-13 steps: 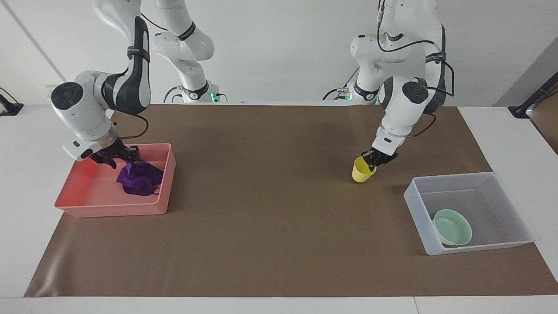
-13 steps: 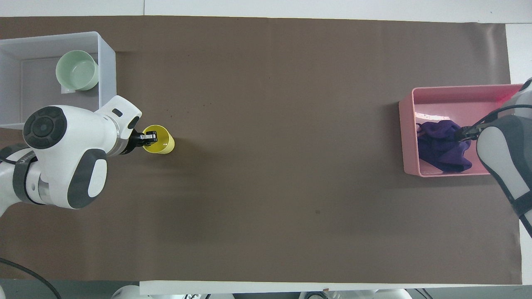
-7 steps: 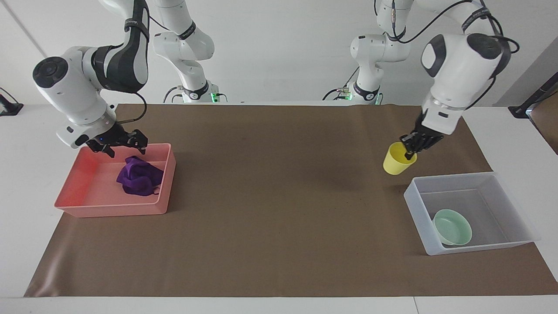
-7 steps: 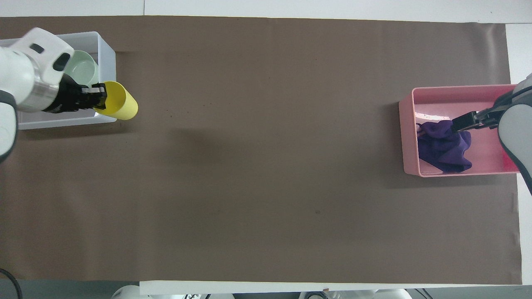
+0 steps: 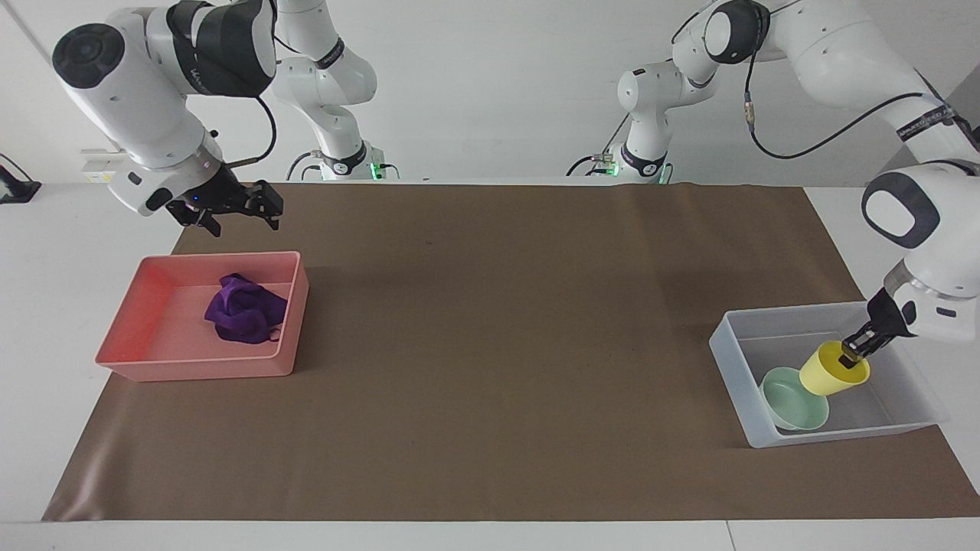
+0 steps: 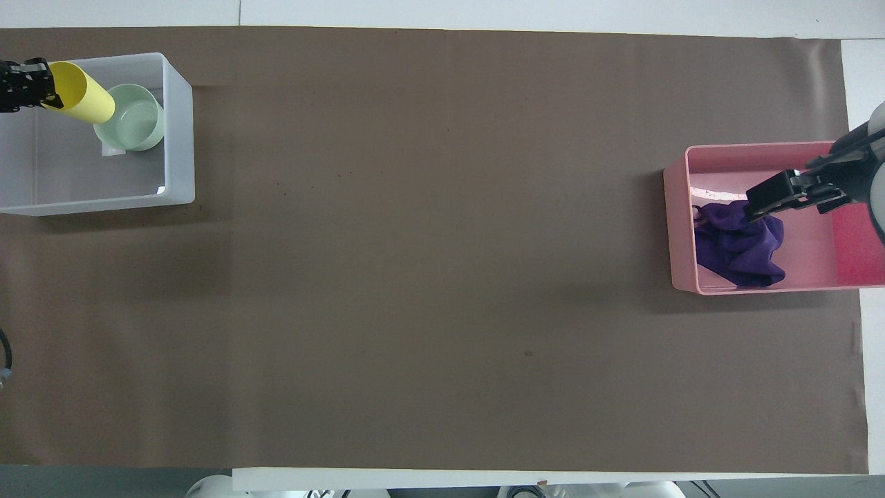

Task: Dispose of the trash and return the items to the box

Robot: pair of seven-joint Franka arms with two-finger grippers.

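My left gripper [image 5: 854, 352] is shut on the rim of the small yellow cup [image 5: 833, 371] and holds it tilted inside the translucent box [image 5: 796, 312], just above the mint-green bowl [image 5: 793, 399] lying on the box's bottom. The overhead view shows the left gripper [image 6: 38, 84], the cup [image 6: 81, 98], the bowl [image 6: 133, 117] and the box [image 6: 178, 131]. My right gripper [image 5: 233, 210] is open and empty, raised over the pink tray; it also shows in the overhead view [image 6: 774, 197].
The pink tray [image 5: 191, 367] stands at the right arm's end of the brown mat, with the crumpled purple cloth [image 5: 243, 310] in it. In the overhead view the tray [image 6: 681, 221] and the cloth [image 6: 736, 242] show too.
My left gripper lifted the yellow cup off the mat and carried it into the box above the bowl. My right gripper let go of the purple cloth and rose out of the tray.
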